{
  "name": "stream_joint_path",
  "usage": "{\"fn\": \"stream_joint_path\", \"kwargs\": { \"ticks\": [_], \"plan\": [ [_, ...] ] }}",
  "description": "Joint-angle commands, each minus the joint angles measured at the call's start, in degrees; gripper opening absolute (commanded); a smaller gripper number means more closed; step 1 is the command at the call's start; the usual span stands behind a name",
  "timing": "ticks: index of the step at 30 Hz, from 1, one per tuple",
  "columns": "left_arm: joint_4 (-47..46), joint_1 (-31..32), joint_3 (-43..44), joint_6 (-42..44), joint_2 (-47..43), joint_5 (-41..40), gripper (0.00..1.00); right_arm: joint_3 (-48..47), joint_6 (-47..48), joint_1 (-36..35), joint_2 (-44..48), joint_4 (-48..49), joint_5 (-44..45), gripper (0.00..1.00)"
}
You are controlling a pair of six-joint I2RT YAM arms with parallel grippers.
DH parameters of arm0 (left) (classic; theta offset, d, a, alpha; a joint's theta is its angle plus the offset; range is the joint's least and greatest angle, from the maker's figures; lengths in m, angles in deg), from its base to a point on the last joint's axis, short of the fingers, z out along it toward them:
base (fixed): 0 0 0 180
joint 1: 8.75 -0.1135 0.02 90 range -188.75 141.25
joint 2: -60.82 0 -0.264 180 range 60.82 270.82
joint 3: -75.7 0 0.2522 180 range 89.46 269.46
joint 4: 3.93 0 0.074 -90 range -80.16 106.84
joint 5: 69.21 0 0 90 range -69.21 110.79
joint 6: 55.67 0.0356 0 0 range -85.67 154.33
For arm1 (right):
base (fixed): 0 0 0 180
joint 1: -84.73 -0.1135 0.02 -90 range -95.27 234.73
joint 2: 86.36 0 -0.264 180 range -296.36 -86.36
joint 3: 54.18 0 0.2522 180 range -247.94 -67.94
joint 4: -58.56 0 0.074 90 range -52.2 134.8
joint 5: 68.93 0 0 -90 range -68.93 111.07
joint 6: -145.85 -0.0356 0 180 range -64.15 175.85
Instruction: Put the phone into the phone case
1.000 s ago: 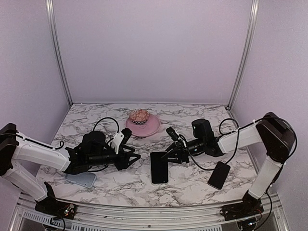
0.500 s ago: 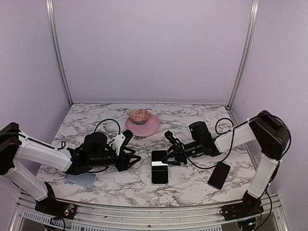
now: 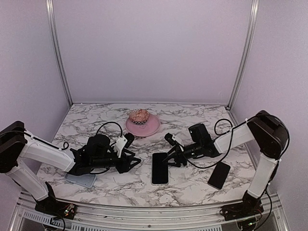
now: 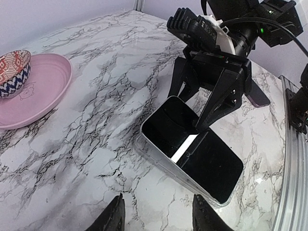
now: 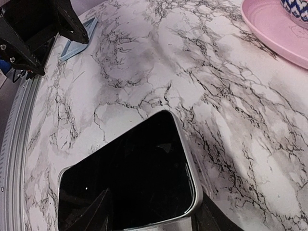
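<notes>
Right end effector (image 5: 151,214) is spread wide with nothing in its grip. Its two black fingers straddle the far end of the phone (image 4: 192,154), and in the left wrist view one tip sits right at the screen, though it's hard to tell if it actually touches. Left end effector (image 4: 156,215) is open and empty too, hovering just beside the phone's left edge.

The phone lies tilted, far end raised, screen up, near the front middle of the white, grey-veined marble surface (image 3: 192,120). It's a slim rounded rectangle, glossy black with a thin pale edge. A see-through plastic rim shows below that edge, which looks like the phone case (image 4: 150,155) around it. It's not snapped all the way in.

Further back sits a smooth pink plate (image 3: 153,128) with a small patterned bowl (image 3: 139,115) on it. A matte grey-blue slab (image 3: 82,180) lies front left under the left arm, and an all-dark black phone (image 3: 219,174) lies off to the right.
</notes>
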Motion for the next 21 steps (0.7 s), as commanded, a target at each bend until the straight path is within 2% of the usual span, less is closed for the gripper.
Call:
{"fn": "stream_joint_path", "kwargs": {
  "ticks": [1,6,9,11,16,21],
  "plan": [
    [2.52,0.29,2.4,2.26,2.53,-0.83,0.48,-0.4,0.32,0.14,2.3,-1.41,3.67,0.55],
    [8.56,1.89,5.38,8.07,5.48,-0.69,0.51,-2.44,0.53,0.14,3.08,-7.44,8.99,0.59],
    [12.43,2.96,6.97,11.87,7.2,-0.26,0.51,-3.79,-0.03,0.09,4.09,-11.61,11.38,0.72],
    [15.92,3.95,8.57,14.14,8.51,0.2,0.51,-4.73,-1.29,-0.04,5.24,-14.83,14.07,0.74],
    [23.39,6.78,11.77,17.62,11.28,1.82,0.45,-4.32,-9.33,-3.93,10.66,-25.26,21.64,0.72],
    [26.58,8.64,14.63,19.07,14.49,2.98,0.39,0.09,-23.47,-10.07,13.15,-26.45,22.62,0.6]
  ]
}}
